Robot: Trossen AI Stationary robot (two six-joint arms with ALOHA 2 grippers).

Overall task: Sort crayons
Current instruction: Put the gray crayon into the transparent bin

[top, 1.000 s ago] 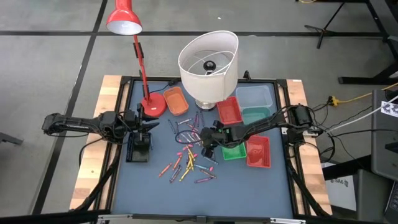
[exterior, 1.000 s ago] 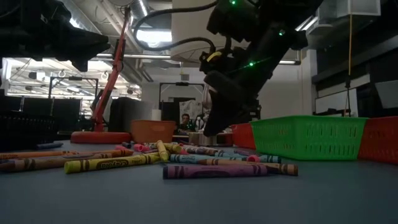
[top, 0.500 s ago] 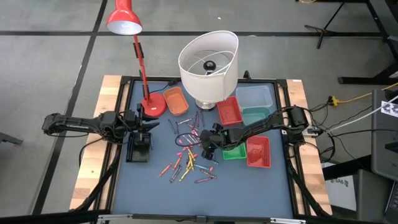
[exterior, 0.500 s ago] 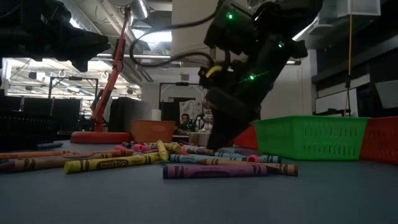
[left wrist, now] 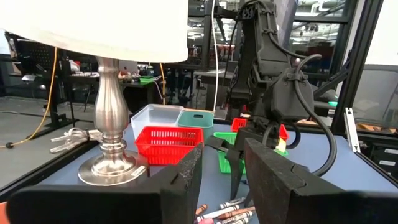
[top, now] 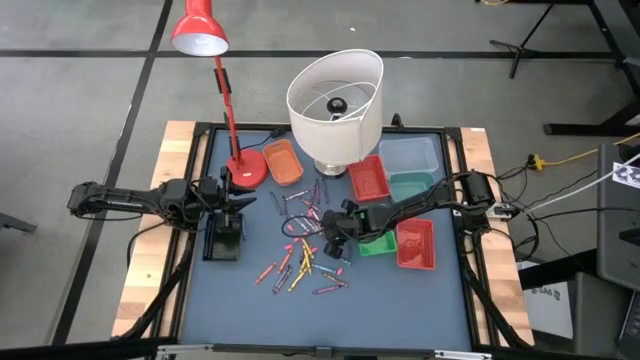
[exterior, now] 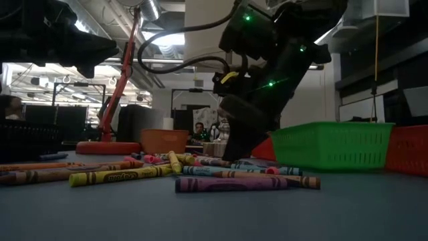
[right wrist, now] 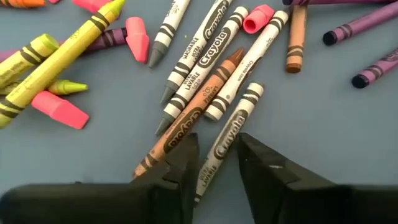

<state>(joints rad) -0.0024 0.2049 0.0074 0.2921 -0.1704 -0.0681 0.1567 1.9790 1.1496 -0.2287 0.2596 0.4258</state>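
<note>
Landmark: white lamp [top: 336, 110] at the table's far middle.

Obscured or unclear:
- The crayons [top: 305, 255] in the high view are too small and too overlapped for a full count; the pile's right side lies under the right arm.
- Right wrist view: several crayons run off the picture's edges; the lower end of the white crayon [right wrist: 225, 144] is hidden between the fingers.
- Low view: the right gripper's tip is lost in shadow among the crayons.

Counted:
- Trays near the lamp's base: two red, one orange [top: 283, 161], one clear [top: 410, 153], one teal [top: 412, 185], one green [top: 376, 243] partly under the right arm.
- Red desk lamp [top: 217, 66]: one, left of the white lamp.

Crayons: scattered on the blue mat in front of the white lamp.

Right gripper [right wrist: 212, 163]: down on the pile in front of the white lamp, fingers part-open astride the white crayon, narrow gaps each side.

Left gripper [left wrist: 222, 171]: left of the lamp, fingers apart, nothing between them.
</note>
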